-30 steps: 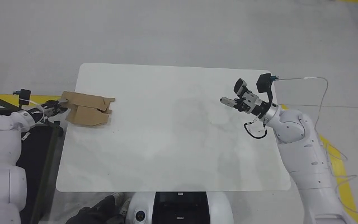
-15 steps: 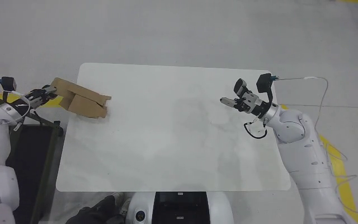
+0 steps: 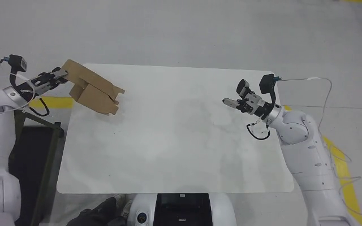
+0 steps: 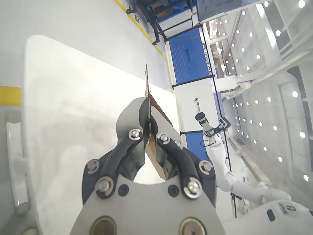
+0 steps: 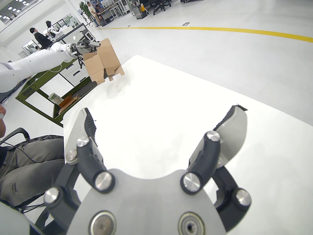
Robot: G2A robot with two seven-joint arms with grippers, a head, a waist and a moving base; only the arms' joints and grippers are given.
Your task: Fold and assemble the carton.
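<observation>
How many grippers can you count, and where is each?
2. The left gripper is at the far left corner of the table, shut on the carton; the right gripper is open over its right side.

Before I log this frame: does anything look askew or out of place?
The carton hangs tilted over the table's corner, flaps loose, pinched at one edge by the left gripper. Nothing looks damaged.

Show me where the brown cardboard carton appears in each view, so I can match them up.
Top view: the brown cardboard carton is over the far left corner of the white table, one end in the left gripper.
Left wrist view: the carton is seen edge-on, clamped in that gripper.
Right wrist view: the carton is far across the table, held up by the other arm.
Shared landmark: the white table.
</observation>
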